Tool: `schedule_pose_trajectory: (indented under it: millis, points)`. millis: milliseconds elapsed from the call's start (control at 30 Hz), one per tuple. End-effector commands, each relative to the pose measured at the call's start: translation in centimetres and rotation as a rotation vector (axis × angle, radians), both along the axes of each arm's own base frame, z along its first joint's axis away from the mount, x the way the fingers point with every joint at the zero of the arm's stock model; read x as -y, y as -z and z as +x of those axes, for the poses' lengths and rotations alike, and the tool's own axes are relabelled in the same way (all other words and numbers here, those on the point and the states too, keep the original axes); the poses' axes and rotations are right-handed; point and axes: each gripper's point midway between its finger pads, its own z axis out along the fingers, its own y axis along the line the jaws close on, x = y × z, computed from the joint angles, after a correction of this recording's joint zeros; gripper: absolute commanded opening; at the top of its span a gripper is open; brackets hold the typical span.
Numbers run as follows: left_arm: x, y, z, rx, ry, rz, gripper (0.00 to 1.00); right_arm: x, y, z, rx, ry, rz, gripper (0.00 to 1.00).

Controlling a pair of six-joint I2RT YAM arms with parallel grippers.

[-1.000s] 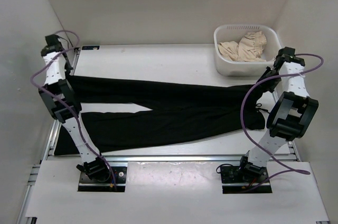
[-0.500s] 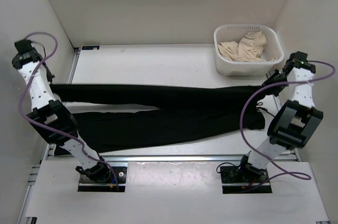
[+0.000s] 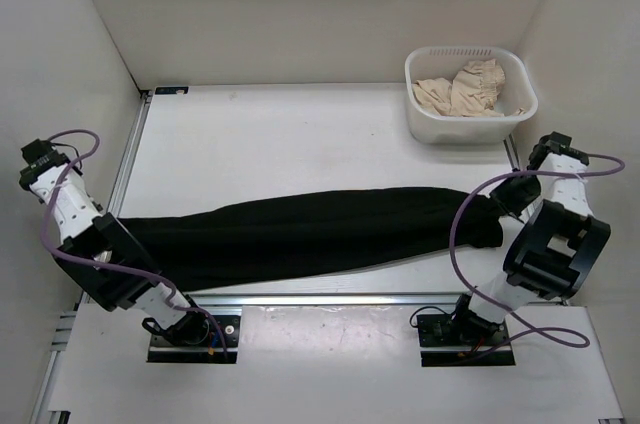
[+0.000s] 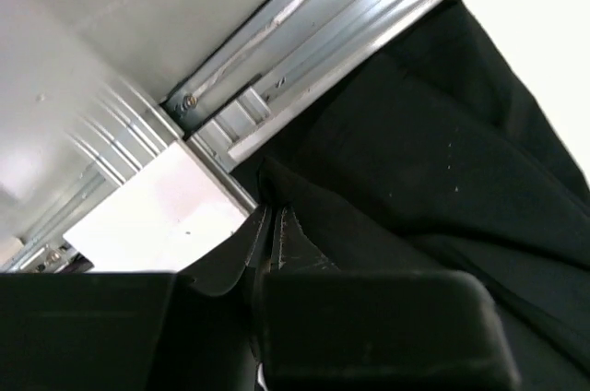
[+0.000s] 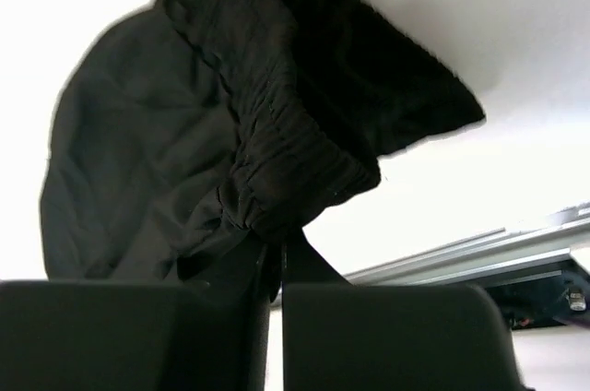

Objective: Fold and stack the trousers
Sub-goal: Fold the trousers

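Note:
The black trousers lie across the near part of the table, the two legs now one on the other in a long strip. My left gripper is shut on the leg ends at the table's left edge; in the left wrist view its fingers pinch the black cloth. My right gripper is shut on the waistband end at the right; in the right wrist view its fingers pinch the gathered waistband.
A white basket holding a beige garment stands at the back right. A metal rail runs along the table's near edge. White walls close in on both sides.
Both grippers pulled the far leg and waist edge toward the near side, laying the far leg over the near one. Both arms swung toward the near side.

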Motion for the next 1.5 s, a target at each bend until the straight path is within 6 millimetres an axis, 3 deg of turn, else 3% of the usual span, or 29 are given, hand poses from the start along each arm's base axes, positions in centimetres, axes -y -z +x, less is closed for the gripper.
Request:
schedule_pose_trajectory:
  millis: [0, 33, 167, 333, 467, 533, 567, 667, 767, 800, 933, 1067, 1133, 1200, 1233, 1267, 1300, 1367, 1400, 1433, 1467]
  points:
    - [-2.2, -2.5, 1.1, 0.052, -0.019, 0.111, 0.15, 1.8, -2.5, 2.6, 0.087, 0.001, -0.069, 0.0]
    - [-2.2, -2.8, 1.0, 0.053, -0.022, 0.124, 0.15, 1.8, -2.8, 2.5, 0.099, -0.007, -0.076, 0.0]
    - [-1.4, -1.5, -1.7, 0.005, -0.056, 0.126, 0.15, 1.6, -1.1, -1.0, 0.048, 0.026, -0.097, 0.0]
    - [0.1, 1.5, -5.6, -0.119, -0.094, 0.124, 0.15, 2.0, 1.3, -4.5, -0.067, 0.029, -0.164, 0.0]
    - [-0.2, 3.4, -7.1, -0.147, -0.131, 0.149, 0.15, 2.1, 2.1, -5.4, -0.098, 0.03, -0.175, 0.0]
    - [0.2, 4.0, -7.4, -0.162, -0.129, 0.136, 0.15, 2.4, 2.6, -5.4, -0.116, 0.031, -0.186, 0.14]
    - [0.5, 4.4, -7.7, -0.173, -0.127, 0.125, 0.15, 2.3, 3.0, -5.6, -0.134, 0.029, -0.178, 0.31]
    - [0.8, 5.2, -8.0, -0.189, -0.125, 0.11, 0.15, 2.6, 3.2, -5.9, -0.153, 0.03, -0.194, 0.66]
    - [1.0, 5.7, -8.3, -0.21, -0.126, 0.102, 0.28, 3.1, 3.0, -5.8, -0.164, 0.032, -0.212, 0.72]
    - [1.0, 5.7, -8.3, -0.21, -0.126, 0.102, 0.39, 3.3, 2.4, -5.4, -0.153, 0.033, -0.218, 0.74]
    - [0.0, 3.4, -7.2, -0.159, -0.128, 0.134, 0.63, 3.9, -0.6, -4.3, -0.093, 0.009, -0.314, 0.75]
    - [0.4, 1.0, -6.1, -0.139, -0.089, 0.153, 0.68, 4.0, -4.5, -3.7, -0.059, -0.027, -0.508, 0.76]
    - [1.4, 0.1, -4.5, -0.098, -0.033, 0.136, 0.68, 3.0, -6.2, -2.7, 0.007, -0.047, -0.578, 0.76]
    - [2.4, 0.4, -3.5, -0.085, 0.015, 0.11, 0.68, 0.0, -6.6, -0.9, 0.105, -0.119, -0.579, 0.72]
    - [3.4, 1.4, -2.6, -0.112, 0.069, 0.088, 0.66, -1.2, -6.6, -0.3, 0.141, -0.148, -0.576, 0.68]
    - [4.2, 2.5, -2.5, -0.145, 0.103, 0.063, 0.65, -3.8, -6.3, 1.0, 0.208, -0.227, -0.557, 0.65]
    - [5.0, 3.4, -2.1, -0.166, 0.136, 0.037, 0.62, -5.5, -4.8, 0.9, 0.198, -0.263, -0.5, 0.64]
    - [7.3, 6.2, -1.4, -0.243, 0.229, -0.038, 0.61, -7.5, -2.0, 0.9, 0.142, -0.259, -0.402, 0.46]
    - [7.7, 7.1, -0.9, -0.248, 0.252, -0.051, 0.6, -8.0, 0.4, -0.1, 0.067, -0.258, -0.363, 0.38]
    - [8.0, 8.4, -0.7, -0.274, 0.27, -0.066, 0.59, -8.6, 1.6, -0.5, 0.045, -0.252, -0.33, 0.26]
    - [8.3, 9.4, -0.6, -0.295, 0.289, -0.055, 0.59, -9.7, 2.7, -0.7, 0.033, -0.255, -0.268, 0.23]
